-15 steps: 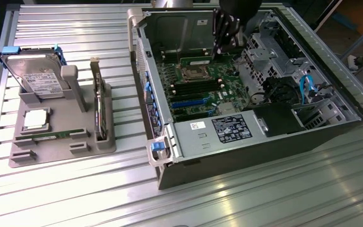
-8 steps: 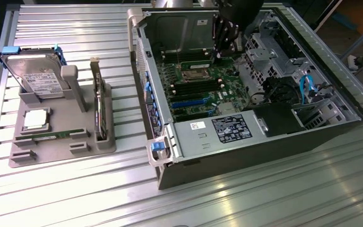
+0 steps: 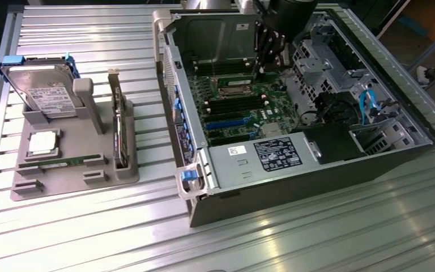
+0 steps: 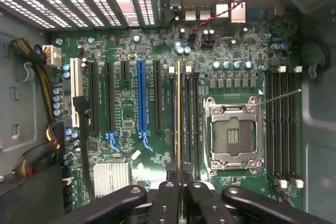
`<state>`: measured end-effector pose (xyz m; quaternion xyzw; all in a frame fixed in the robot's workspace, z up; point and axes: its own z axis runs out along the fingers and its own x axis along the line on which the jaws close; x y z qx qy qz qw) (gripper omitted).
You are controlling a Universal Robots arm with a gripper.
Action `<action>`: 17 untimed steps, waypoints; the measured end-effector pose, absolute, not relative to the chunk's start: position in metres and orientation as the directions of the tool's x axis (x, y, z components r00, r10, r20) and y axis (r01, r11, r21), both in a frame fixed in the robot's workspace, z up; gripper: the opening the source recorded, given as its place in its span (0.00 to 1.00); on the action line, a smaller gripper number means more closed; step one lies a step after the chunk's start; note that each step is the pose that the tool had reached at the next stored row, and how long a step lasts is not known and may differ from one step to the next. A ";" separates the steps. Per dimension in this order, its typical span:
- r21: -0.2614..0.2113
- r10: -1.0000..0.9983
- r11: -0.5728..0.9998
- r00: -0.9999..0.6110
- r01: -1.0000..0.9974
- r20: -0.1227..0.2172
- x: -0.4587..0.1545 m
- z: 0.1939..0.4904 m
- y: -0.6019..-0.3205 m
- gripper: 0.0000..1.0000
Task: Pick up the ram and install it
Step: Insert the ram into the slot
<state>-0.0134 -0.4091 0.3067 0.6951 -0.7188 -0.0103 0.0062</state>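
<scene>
**Over the memory slots: tool clamped on ram**

Between the black fingers point(image 4: 167, 203) of the tool point(image 4: 180, 184) sits the ram point(image 4: 179, 119), gripped and seen edge-on as a thin gold-green line. It runs along the memory slots point(image 4: 188, 114), just beside the open CPU socket point(image 4: 232, 136); seated or hovering, cannot tell. Green motherboard point(image 4: 126, 114) around it, with a blue slot point(image 4: 140, 98) and a silver heatsink point(image 4: 111, 176) further off. Exterior view: arm reaches down into the open case point(image 3: 225, 170). Well apart, on the exterior view's left, a grey tray point(image 3: 70, 184) holds a second stick point(image 3: 63, 161) lying flat, a square silver chip point(image 3: 43, 141), a hard drive point(image 3: 47, 93) and an upright expansion card point(image 3: 118, 122). Ribbed metal desk point(image 3: 293, 238) under all.
</scene>
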 end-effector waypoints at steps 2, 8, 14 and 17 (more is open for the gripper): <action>0.023 -0.999 0.033 -0.034 -0.999 -0.005 -0.013 0.302 -0.409 0.12; 0.024 -0.999 0.033 -0.034 -0.999 -0.005 -0.010 0.262 -0.409 0.12; 0.023 -1.000 0.025 -0.026 -0.999 -0.005 -0.011 0.246 -0.409 0.12; 0.024 -1.000 0.025 -0.026 -0.999 -0.005 -0.011 0.244 -0.409 0.12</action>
